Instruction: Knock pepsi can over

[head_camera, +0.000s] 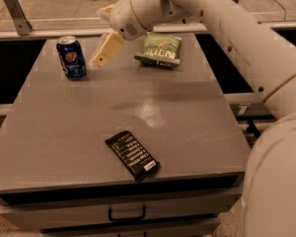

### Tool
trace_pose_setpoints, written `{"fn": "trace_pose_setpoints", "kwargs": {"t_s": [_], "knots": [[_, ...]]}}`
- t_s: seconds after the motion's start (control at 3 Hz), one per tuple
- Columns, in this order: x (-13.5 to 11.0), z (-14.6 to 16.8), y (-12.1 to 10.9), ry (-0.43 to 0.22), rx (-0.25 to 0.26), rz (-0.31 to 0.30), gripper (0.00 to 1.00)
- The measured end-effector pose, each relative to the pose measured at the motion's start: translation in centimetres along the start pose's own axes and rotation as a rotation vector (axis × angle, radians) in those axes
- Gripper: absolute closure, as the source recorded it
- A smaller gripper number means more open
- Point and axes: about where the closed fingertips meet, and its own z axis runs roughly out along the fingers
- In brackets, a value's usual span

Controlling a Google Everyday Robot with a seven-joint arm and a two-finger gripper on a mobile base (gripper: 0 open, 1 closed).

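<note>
Gripper (101, 58) beside pepsi can (72, 57), far-left corner; it's open and empty. Risk: 1 low push slides it, no tip.

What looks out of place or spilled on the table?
Nothing stands out. The pepsi can stands upright at the far left, the gripper hangs just right of it, and the green bag and black packet lie flat.

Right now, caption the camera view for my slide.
End effector hovers beside the upright pepsi can on the gray table.
</note>
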Motion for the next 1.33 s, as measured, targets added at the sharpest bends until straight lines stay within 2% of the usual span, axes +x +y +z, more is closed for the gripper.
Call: {"fn": "trace_pose_setpoints", "kwargs": {"t_s": [0.33, 0.67, 1.0, 1.33], "knots": [[-1.7, 4.3, -0.9, -0.058, -0.018, 0.031, 0.00], [-1.5, 7.4, -1.3, -0.044, 0.006, 0.088, 0.00], [-0.1, 9.5, -2.2, -0.023, 0.042, 0.158, 0.00], [1.0, 11.5, -2.8, -0.008, 0.043, 0.214, 0.18]]}}
